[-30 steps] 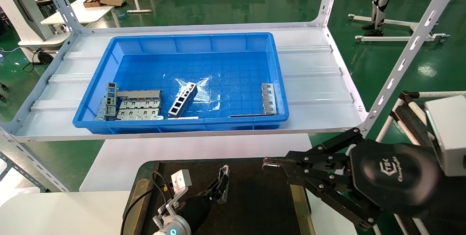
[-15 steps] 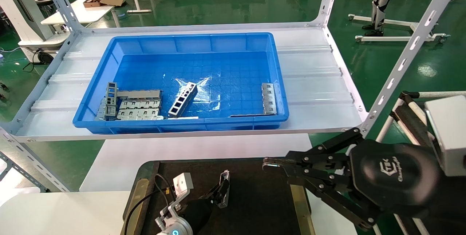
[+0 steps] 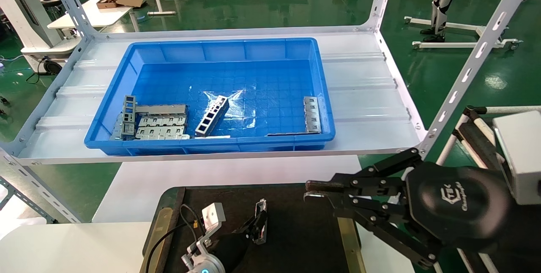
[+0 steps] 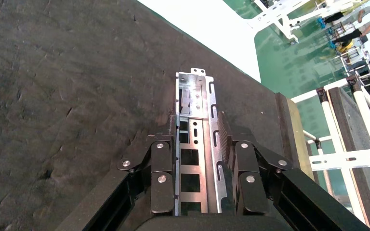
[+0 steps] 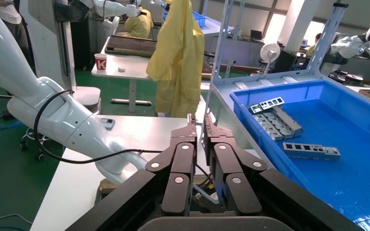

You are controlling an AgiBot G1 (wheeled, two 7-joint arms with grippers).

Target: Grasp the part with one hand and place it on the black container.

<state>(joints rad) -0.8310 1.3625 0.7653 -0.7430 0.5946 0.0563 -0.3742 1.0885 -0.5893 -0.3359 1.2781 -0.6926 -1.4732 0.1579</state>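
Metal channel part point(image 4: 195, 144), slim and silver-grey with a row of rectangular cutouts, sits lengthwise between the fingers of the left end effector point(image 3: 258, 222), which is closed on its two long sides; in the left wrist view one finger's pad point(image 4: 163, 149) presses the channel's side wall and the opposite pad lies against the other wall, with the part's tabbed end sticking out past the fingertips. In the head view this end effector is at about 6 o'clock, low over the black container point(image 3: 296, 230), a flat dark tray with a brass-coloured strip point(image 3: 347, 239) along its 3 o'clock side and another along its 9 o'clock side; whether the part already touches the tray surface cannot be told. A small white box point(image 3: 213, 214) and a looping black cable ride on the left arm. The right end effector point(image 3: 312, 191) hangs at about 4 o'clock, beside the tray's 3 o'clock edge, its fingers drawn nearly together with nothing between them. Toward 12 o'clock a blue plastic bin point(image 3: 211, 47) stands on a white shelf point(image 3: 363, 95) and holds a ladder-like piece point(image 3: 212, 116) near its middle, a cluster of stamped pieces point(image 3: 152, 123) at its 8 o'clock corner, and a tabbed strip point(image 3: 312, 114) at its 4 o'clock corner.
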